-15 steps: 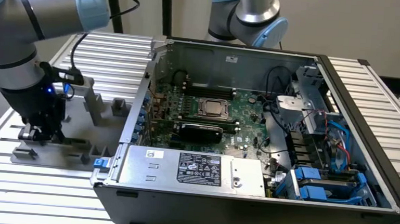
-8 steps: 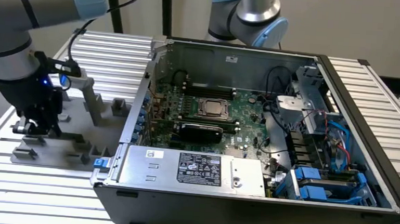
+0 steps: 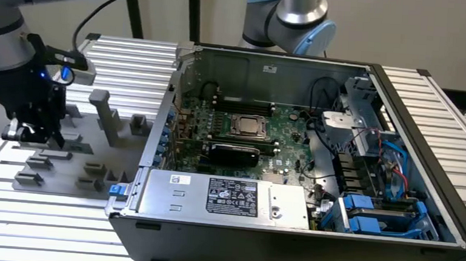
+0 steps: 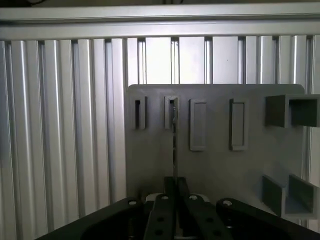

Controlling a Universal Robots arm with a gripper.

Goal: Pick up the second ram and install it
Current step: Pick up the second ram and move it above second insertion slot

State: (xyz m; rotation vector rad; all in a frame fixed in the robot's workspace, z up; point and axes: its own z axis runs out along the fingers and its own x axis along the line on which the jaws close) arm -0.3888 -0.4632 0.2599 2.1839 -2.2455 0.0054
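Open computer case occupies the middle of the ribbed table. Grey holder plate lies by the table's edge on the exterior view's left. Gripper hangs over the plate, pincer closed on what appears to be the second ram, seen edge-on and upright in a plate slot. Pick-up in hand; installation outstanding.
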